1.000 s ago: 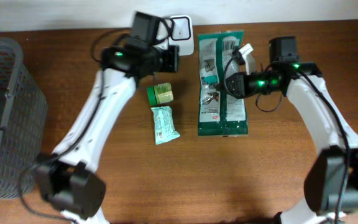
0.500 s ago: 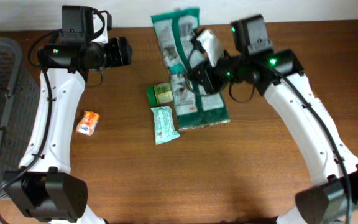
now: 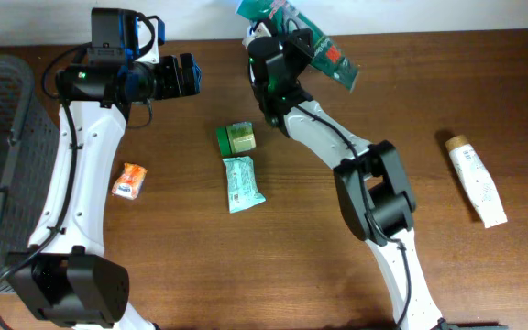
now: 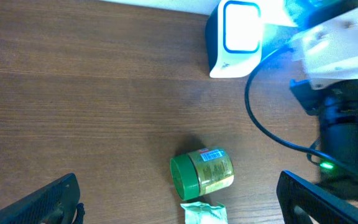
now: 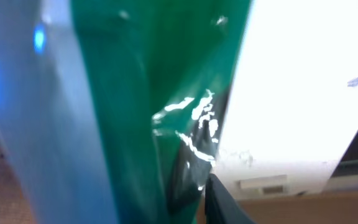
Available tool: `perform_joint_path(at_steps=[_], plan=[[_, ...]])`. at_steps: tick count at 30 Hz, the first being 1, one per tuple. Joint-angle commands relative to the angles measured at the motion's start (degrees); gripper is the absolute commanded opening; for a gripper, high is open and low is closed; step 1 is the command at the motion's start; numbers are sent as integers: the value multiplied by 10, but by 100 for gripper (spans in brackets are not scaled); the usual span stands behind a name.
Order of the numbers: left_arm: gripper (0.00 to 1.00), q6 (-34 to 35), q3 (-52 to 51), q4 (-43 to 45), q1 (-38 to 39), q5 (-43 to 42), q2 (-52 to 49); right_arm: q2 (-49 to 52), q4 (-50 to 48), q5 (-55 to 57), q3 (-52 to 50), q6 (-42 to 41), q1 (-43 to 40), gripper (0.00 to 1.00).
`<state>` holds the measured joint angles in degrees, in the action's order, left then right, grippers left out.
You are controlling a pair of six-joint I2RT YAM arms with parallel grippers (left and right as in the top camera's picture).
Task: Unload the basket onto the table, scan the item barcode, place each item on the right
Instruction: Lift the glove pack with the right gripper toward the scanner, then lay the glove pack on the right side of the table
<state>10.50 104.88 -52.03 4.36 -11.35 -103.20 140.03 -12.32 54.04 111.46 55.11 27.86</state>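
While right end effector [image 3: 290, 38] pinches green pouch [image 3: 330, 58] at far edge, left end effector [image 3: 193, 75] hangs spread.

Clad in white shells along left arm [image 3: 79, 174] and right arm [image 3: 324, 128], with black joint housings, looping black cables [image 4: 263, 118], dark blocky fingers [image 4: 48, 199] and small green lights [image 4: 324, 165] at the wrists.

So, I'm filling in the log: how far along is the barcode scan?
Done: the green plastic bag is off the table, gripped by the right gripper. In hand: presenting it beside the white box-shaped scanner; left gripper open, empty. Left: a confirmed read, which nothing shows.
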Motion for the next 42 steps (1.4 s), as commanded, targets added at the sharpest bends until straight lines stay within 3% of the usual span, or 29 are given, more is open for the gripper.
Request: perform_joint_path(at_steps=[1, 10, 11, 12, 19, 21, 23, 26, 27, 29, 31, 35, 38, 42], plan=[[99, -1, 2, 0, 0, 2, 0, 46, -52, 15, 6, 151, 0, 22], [99, -1, 2, 0, 0, 2, 0, 67, -99, 3, 6, 149, -17, 19], [99, -1, 2, 1, 0, 2, 0, 67, -99, 15, 6, 150, -16, 15], [99, -1, 2, 1, 0, 2, 0, 66, -99, 29, 6, 150, -16, 4], [99, -1, 2, 0, 0, 2, 0, -46, -76, 106, 6, 149, -16, 4], [99, -1, 2, 1, 0, 2, 0, -99, -13, 103, 6, 79, -20, 4], [99, -1, 2, 0, 0, 2, 0, -205, 226, 2, 6, -87, -46, 4], [99, -1, 2, 0, 0, 2, 0, -305, 477, -131, 6, -287, -100, 4], [99, -1, 2, 1, 0, 2, 0, -331, 579, -262, 6, -376, -137, 4], [99, -1, 2, 0, 0, 2, 0, -339, 704, -506, 6, -462, -219, 4], [99, -1, 2, 1, 0, 2, 0, -329, 789, -692, -25, -466, -309, 4], [99, -1, 2, 0, 0, 2, 0, -328, 761, -708, -162, -483, -406, 4], [99, -1, 2, 0, 0, 2, 0, -328, 676, -708, -280, -518, -477, 4], [99, -1, 2, 0, 0, 2, 0, -328, 648, -666, -318, -577, -535, 4]])
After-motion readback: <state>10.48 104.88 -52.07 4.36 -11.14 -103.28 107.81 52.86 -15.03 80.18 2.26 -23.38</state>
